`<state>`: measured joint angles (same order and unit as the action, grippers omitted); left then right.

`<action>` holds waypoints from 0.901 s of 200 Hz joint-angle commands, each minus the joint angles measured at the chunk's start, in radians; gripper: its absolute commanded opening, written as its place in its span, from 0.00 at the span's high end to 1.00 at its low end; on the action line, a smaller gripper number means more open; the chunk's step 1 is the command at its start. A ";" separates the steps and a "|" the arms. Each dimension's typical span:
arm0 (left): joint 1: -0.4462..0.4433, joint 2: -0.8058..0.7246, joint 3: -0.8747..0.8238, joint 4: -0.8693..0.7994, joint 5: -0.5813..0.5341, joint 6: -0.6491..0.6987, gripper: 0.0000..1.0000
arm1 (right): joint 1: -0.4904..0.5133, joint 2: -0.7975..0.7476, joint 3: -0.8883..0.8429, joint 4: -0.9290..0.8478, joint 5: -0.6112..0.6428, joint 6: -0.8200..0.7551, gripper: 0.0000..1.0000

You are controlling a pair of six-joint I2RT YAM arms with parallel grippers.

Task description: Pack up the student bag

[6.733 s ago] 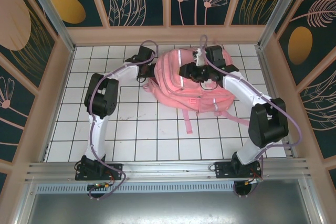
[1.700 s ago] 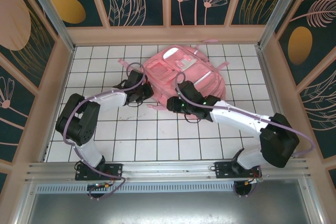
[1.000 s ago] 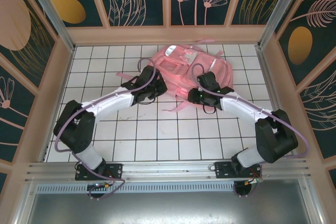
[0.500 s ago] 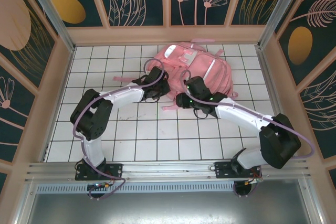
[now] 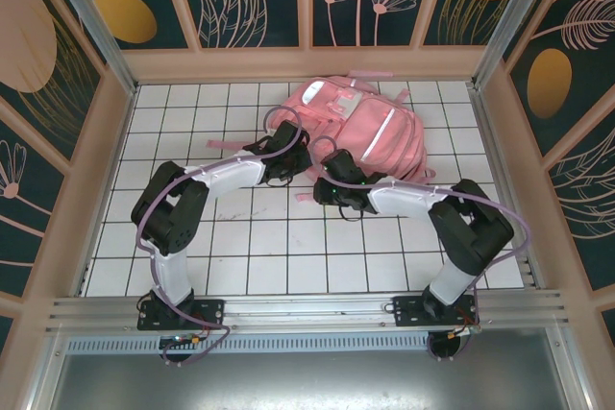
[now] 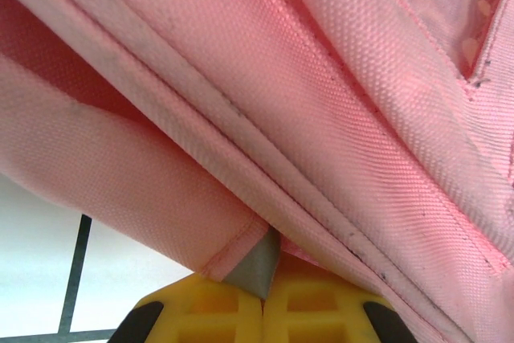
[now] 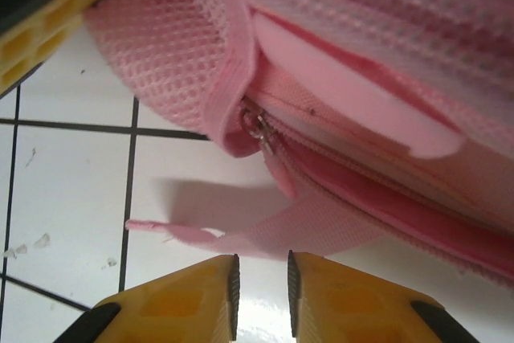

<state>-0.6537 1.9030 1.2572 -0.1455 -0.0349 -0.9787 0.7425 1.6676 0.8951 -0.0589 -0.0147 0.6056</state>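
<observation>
The student bag (image 5: 360,132) is lying on the far middle of the white tiled surface (image 5: 202,237), with its pale strip facing up and thin pink straps trailing off its far, left and near edges. The left claw (image 6: 263,301) is reaching in at the bag's near-left edge. Its 2 yellow fingers are pressing together on a fold of the bag's hem, where a small grey tab (image 6: 253,267) is running down into the seam between them. The right claw (image 7: 260,280) is sitting low over the tiles at the bag's near edge, close beside the left one. Its 2 fingers are standing a narrow slit apart and are gripping nothing. A loose strap (image 7: 241,238) is lying flat on the tile just past its tips. Beyond that, a zipper pull (image 7: 259,130) is hanging at the bag's corner next to a mesh pocket (image 7: 165,46).
</observation>
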 commanded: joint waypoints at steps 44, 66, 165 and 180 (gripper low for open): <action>0.009 -0.007 0.001 0.035 -0.015 -0.017 1.00 | -0.041 0.096 0.040 0.106 0.011 0.022 0.75; 0.008 -0.004 -0.002 0.037 -0.010 -0.021 1.00 | -0.043 0.120 0.052 0.120 0.002 0.014 0.75; 0.009 0.004 -0.001 0.040 0.002 -0.031 1.00 | -0.042 0.180 0.074 0.155 0.064 0.043 0.78; 0.009 0.003 0.000 0.039 -0.003 -0.031 1.00 | -0.040 0.176 0.064 0.156 0.086 0.049 0.82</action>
<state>-0.6460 1.9030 1.2564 -0.1341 -0.0357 -0.9981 0.7105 1.8225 0.9596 0.0727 0.0040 0.6136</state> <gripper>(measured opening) 0.065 0.209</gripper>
